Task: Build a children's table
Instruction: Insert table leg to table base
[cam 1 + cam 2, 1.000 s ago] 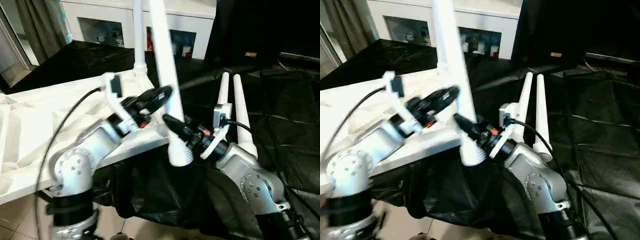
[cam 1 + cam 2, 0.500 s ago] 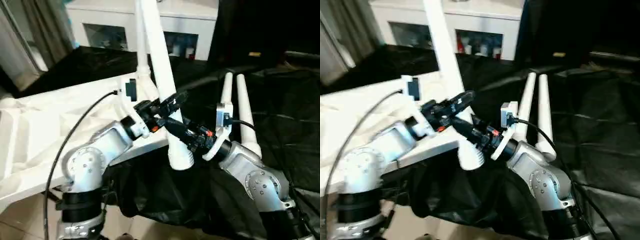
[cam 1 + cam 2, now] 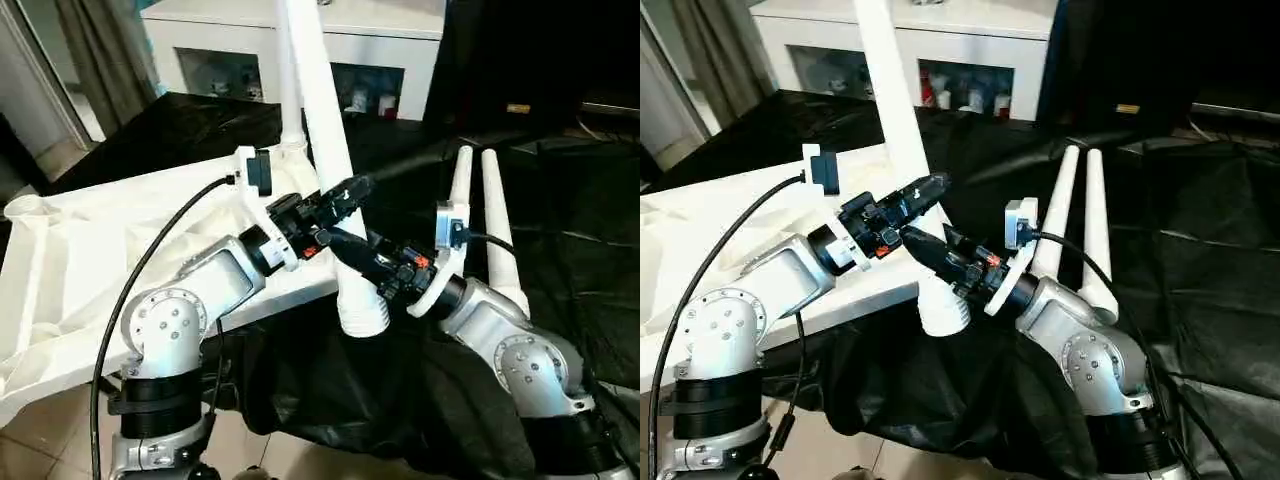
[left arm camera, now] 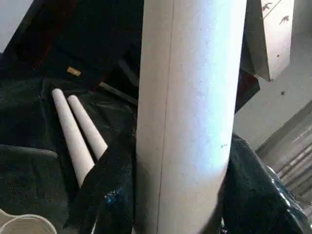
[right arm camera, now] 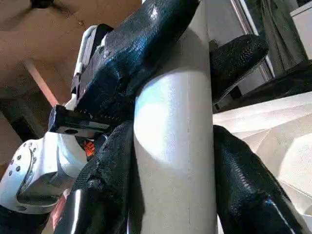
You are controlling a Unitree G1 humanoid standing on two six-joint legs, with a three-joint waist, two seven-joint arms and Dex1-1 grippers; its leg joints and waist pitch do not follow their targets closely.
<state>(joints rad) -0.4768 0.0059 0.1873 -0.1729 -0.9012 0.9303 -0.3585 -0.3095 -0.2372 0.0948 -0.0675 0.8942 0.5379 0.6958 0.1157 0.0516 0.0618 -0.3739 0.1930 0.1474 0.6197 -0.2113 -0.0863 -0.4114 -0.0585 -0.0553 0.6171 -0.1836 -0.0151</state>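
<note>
1. Together, my left fingers point(image 3: 345, 190) and my right fingers point(image 3: 340, 243) are clamped on one white leg point(image 3: 322, 150), left above, right just below.
2. My left wrist view has that leg filling the space between my two black fingers point(image 4: 105, 195), pressed against it on both sides.
3. My right wrist view shows my own fingers point(image 5: 107, 180) wrapped around the leg, with the other gripper's fingers touching it further along.
4. The leg stands tilted, its flared end point(image 3: 360, 315) low, hanging just past the near edge of the tabletop point(image 3: 90, 250).
5. The tabletop lies underside up, its ribs showing, partly over a black cloth point(image 3: 560, 200).
6. Another leg point(image 3: 289, 90) stands upright in the tabletop's far corner socket.
7. Two more legs point(image 3: 480, 220) lie side by side on the cloth, beside my right arm.
8. White cabinets point(image 3: 400, 60) with glass fronts stand behind.
</note>
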